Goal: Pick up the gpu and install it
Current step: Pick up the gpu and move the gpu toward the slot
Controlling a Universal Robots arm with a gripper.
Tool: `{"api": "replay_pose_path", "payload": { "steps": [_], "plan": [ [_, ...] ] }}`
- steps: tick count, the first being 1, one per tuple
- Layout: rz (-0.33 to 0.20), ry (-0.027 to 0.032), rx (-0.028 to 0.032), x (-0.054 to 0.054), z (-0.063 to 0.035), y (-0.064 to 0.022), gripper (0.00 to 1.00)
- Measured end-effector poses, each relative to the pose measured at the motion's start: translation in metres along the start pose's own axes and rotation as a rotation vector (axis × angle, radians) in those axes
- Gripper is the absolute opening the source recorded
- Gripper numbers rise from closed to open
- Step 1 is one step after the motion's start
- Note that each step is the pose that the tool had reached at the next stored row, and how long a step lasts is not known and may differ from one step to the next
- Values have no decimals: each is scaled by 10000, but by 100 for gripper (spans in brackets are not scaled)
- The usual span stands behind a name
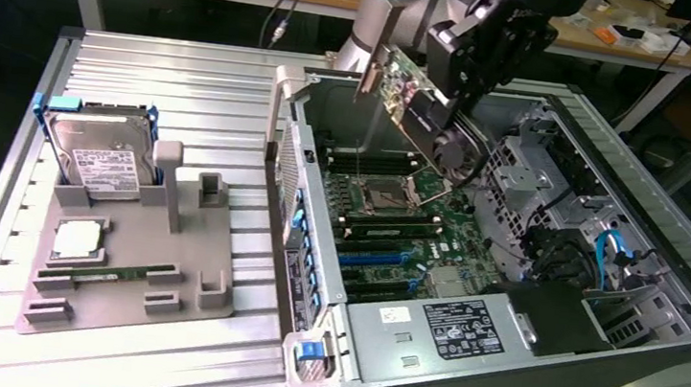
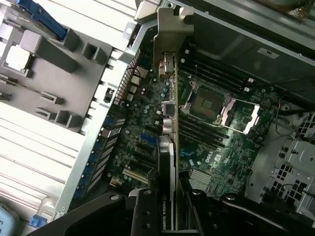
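**Gripper carrying the gpu over the open computer case.** The gripper is pinching the gpu between its fingers, and the card is hanging in the air above the open side of the computer case, touching nothing inside it. In the wrist view the gpu is showing edge-on and running straight out from the gripper, with its silver bracket leading towards the case's rear wall. The grip is sitting near the middle of the card's length, probably to leave the bracket and the connector edge free. In the exterior view the card is hanging tilted, not level with the case floor.

The motherboard is lying flat on the floor of the case with its face exposed. The blue expansion slots are sitting well below the card, so the gpu is judged to be in transit and not seated.

Outside the case, to the exterior view's left of it, the grey fixture tray is holding the hard drive upright and the memory stick standing on its long edge, each apparently placed for easy grasping.
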State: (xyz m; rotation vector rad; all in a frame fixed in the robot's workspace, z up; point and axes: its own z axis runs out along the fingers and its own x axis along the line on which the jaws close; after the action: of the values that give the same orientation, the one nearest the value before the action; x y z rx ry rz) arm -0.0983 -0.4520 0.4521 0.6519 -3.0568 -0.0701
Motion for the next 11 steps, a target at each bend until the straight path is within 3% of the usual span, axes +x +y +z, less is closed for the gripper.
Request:
{"api": "replay_pose_path", "payload": {
  "steps": [11],
  "plan": [
    [-817,39,6,-153,27,-70,27]
  ]
}}
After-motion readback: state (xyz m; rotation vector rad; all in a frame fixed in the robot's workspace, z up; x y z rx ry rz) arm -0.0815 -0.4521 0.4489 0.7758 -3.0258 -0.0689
